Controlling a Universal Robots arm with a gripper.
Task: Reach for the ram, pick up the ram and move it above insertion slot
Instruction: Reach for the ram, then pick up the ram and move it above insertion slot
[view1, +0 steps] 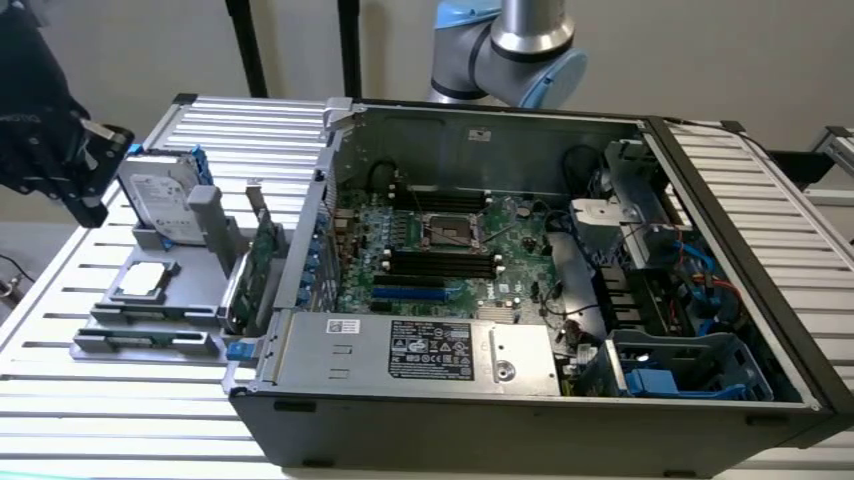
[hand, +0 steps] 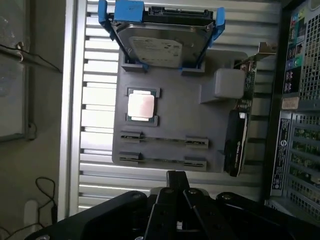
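The ram shows as a thin dark strip standing edge-on in the rails (hand: 162, 161) of the grey fixture (hand: 170, 117), also seen as a dark stick (view1: 147, 339) at the fixture's front. My gripper (hand: 176, 176) hovers above the fixture's edge, just short of those rails, with its fingers pressed together and nothing between them. In the exterior view the gripper (view1: 83, 175) hangs at the far left, apart from the fixture. The motherboard's black memory slots (view1: 441, 262) lie inside the open case.
On the fixture stand a silver hard drive with blue rails (hand: 160, 42), a CPU chip (hand: 141, 105) and a green expansion card (hand: 239, 135). The open computer case (view1: 534, 400) stands on a slatted metal table (view1: 120, 420). The arm's base (view1: 527, 50) rises behind the case.
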